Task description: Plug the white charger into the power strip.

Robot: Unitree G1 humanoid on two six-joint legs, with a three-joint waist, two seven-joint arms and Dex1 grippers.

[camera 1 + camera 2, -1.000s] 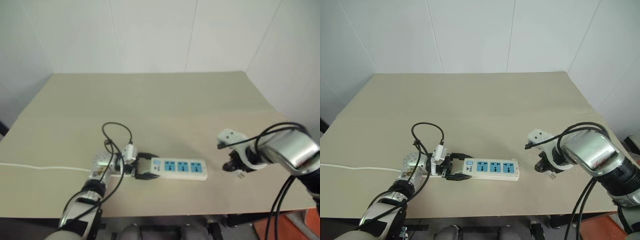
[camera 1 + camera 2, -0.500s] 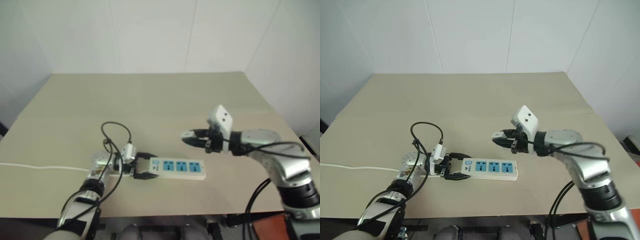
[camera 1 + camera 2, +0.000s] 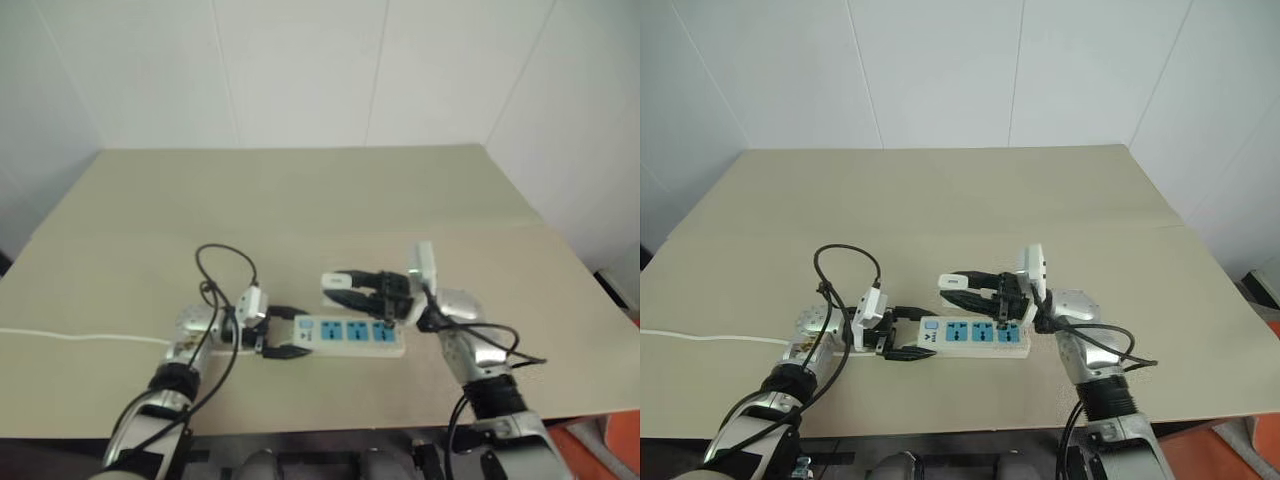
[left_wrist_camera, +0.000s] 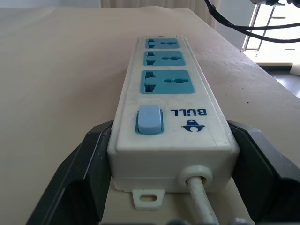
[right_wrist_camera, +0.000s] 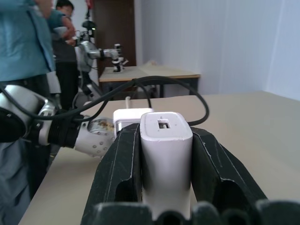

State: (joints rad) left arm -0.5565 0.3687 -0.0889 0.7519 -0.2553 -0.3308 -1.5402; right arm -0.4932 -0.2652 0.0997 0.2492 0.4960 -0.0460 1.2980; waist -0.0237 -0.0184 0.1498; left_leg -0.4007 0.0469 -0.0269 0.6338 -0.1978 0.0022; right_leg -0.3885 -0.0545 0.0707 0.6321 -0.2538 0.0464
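Note:
The power strip (image 3: 352,335) lies flat near the table's front edge, its blue socket faces up. My left gripper (image 3: 285,335) is shut on its cord end, and in the left wrist view both black fingers (image 4: 96,157) press the sides of the power strip (image 4: 168,112) by its switch. My right gripper (image 3: 965,287) points left, shut on the white charger (image 3: 953,283), which hangs a little above the strip's left sockets. In the right wrist view the white charger (image 5: 166,150) sits upright between the two black fingers (image 5: 123,161).
The strip's thin white cord (image 3: 80,336) runs left off the tan table (image 3: 300,200). A black cable (image 3: 225,265) loops above my left wrist. In the right wrist view a person (image 5: 23,47) stands beyond the table, beside another table (image 5: 150,72).
My right arm swung left from the table's right side and turned its gripper to point left, bringing the charger over the strip. The left gripper and the strip stayed put.

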